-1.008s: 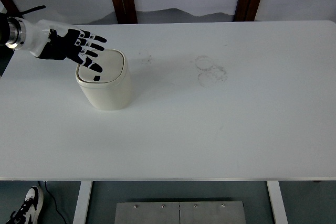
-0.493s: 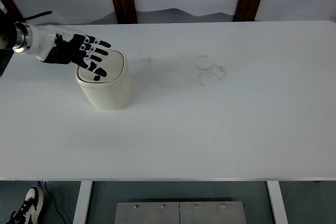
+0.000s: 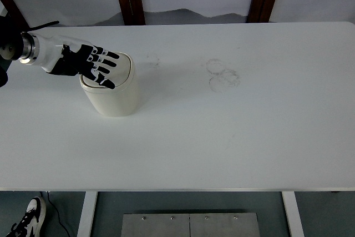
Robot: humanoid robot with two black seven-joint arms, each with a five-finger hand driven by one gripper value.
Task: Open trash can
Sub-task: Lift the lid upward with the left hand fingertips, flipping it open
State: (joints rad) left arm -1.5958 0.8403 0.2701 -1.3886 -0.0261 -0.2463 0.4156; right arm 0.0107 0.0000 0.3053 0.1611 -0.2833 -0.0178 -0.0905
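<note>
Now that our black-fingered left robot hand has slid further over the cream rounded plastic trash can on the white table, its spread, empty fingers cover the lid directly beneath them. We judge the press that opens it is about to happen; the lid looks shut.

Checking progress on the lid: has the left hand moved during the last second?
Yes. The left hand has slid right and lower, further over the trash can lid.
</note>
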